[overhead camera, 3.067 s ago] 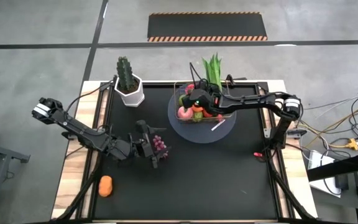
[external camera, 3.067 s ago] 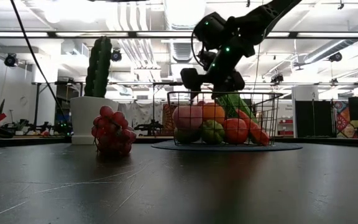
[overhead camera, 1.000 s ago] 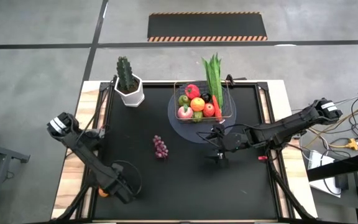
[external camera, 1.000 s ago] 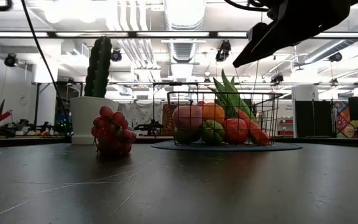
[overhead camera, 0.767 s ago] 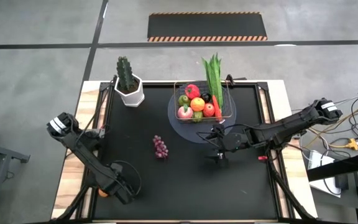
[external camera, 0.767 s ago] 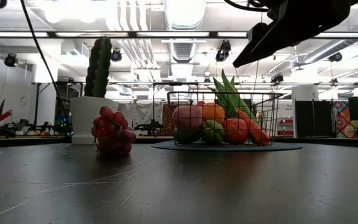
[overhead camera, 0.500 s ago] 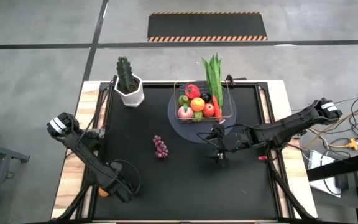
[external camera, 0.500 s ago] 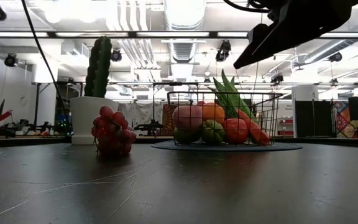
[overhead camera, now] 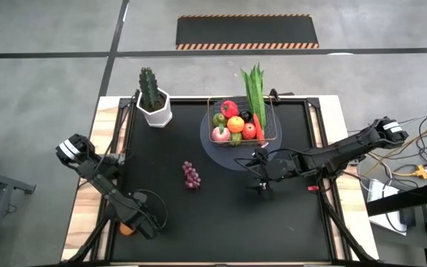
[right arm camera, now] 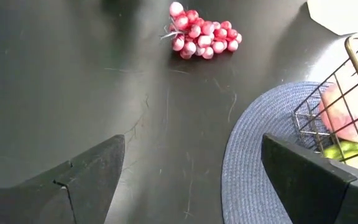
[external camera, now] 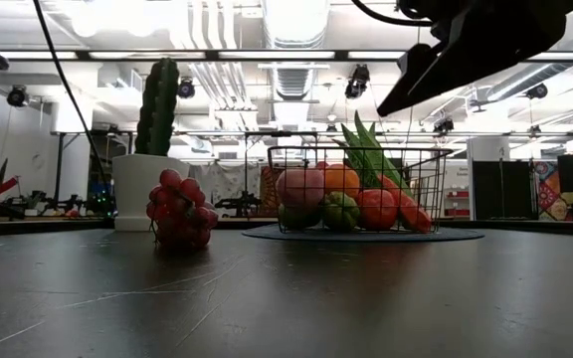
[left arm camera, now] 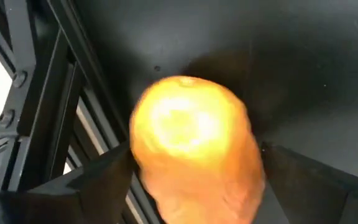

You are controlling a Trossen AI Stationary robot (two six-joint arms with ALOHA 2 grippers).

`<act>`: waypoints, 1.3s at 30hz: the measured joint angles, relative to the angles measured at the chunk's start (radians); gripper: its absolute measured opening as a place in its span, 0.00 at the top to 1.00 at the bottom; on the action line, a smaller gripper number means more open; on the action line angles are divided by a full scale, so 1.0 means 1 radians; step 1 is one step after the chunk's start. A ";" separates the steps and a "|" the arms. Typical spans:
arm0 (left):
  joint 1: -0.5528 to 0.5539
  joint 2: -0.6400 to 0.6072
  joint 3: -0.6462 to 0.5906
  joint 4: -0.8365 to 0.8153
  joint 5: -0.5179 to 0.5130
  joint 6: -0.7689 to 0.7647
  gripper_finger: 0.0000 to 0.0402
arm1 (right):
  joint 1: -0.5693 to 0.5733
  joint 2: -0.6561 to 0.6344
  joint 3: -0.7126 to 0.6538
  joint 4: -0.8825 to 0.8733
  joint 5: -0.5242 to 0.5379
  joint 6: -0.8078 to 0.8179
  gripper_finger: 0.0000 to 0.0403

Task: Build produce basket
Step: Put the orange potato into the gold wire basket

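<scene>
The coppery wire basket (overhead camera: 271, 119) stands on a round grey disc (overhead camera: 236, 157) and holds red, orange, green and pink toy fruits. A long leafy green (overhead camera: 253, 85) pokes out over its far rim. Red grapes (overhead camera: 191, 175) lie on the black mat near its middle. An orange fruit (overhead camera: 127, 229) lies at the mat's near left edge. My left gripper (overhead camera: 133, 225) is down over it and open, one finger on each side of the fruit (left arm camera: 191, 137). My right gripper (overhead camera: 262, 178) hovers open just near of the disc, above the mat. My left gripper stands astride the orange fruit (left arm camera: 166, 118), which lies on the mat, its fingers (left arm camera: 98, 180) coming from above. The fruit fills the gap between them. I cannot tell whether the fingers touch its sides.
A green cactus in a white pot (overhead camera: 153, 96) stands at the far left corner of the mat. The table's metal frame rails (left arm camera: 48, 93) run close beside the orange fruit. Bare mat lies between the grapes (right arm camera: 202, 31) and the disc (right arm camera: 260, 149).
</scene>
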 joint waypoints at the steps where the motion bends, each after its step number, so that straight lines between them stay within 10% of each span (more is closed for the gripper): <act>1: 0.000 0.000 0.000 0.002 0.000 0.000 0.20 | 0.000 0.000 -0.001 0.000 0.000 0.002 0.11; 11: 0.002 -0.001 0.029 0.007 -0.050 0.012 0.43 | 0.000 0.000 -0.012 0.005 0.000 0.006 0.11; 19: 0.014 -0.057 0.170 0.009 -0.526 0.235 0.44 | 0.000 0.000 -0.018 0.057 -0.001 -0.010 0.11; 28: 0.103 -0.109 0.268 0.175 -1.035 0.802 0.43 | 0.000 0.000 -0.106 0.388 -0.053 -0.052 0.11; 39: 0.277 -0.109 0.228 0.797 -1.136 1.734 0.43 | 0.000 0.058 -0.219 0.898 -0.045 -0.002 0.11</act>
